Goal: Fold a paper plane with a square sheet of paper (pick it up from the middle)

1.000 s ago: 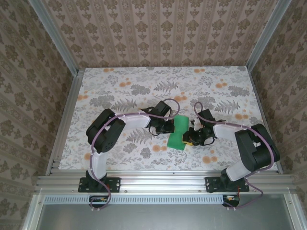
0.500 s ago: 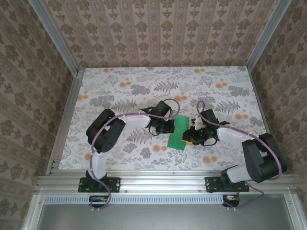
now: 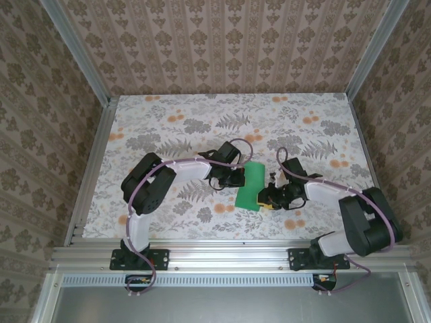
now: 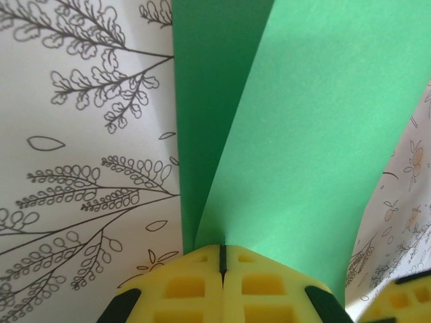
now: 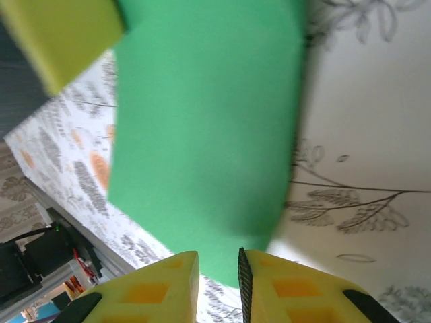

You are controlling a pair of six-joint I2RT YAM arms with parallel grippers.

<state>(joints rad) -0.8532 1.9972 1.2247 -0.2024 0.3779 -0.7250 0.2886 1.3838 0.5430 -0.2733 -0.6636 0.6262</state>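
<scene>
Right gripper (image 5: 217,261), slightly parted, has edged toward 6 o'clock, likely to pinch the green paper sheet (image 3: 252,183); left gripper (image 4: 221,254) clamps it.

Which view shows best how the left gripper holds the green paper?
The left wrist view: close up, the left gripper is shut on the green paper where its layers meet. The top external view shows this small; the right wrist view shows the paper's blurred face.
</scene>
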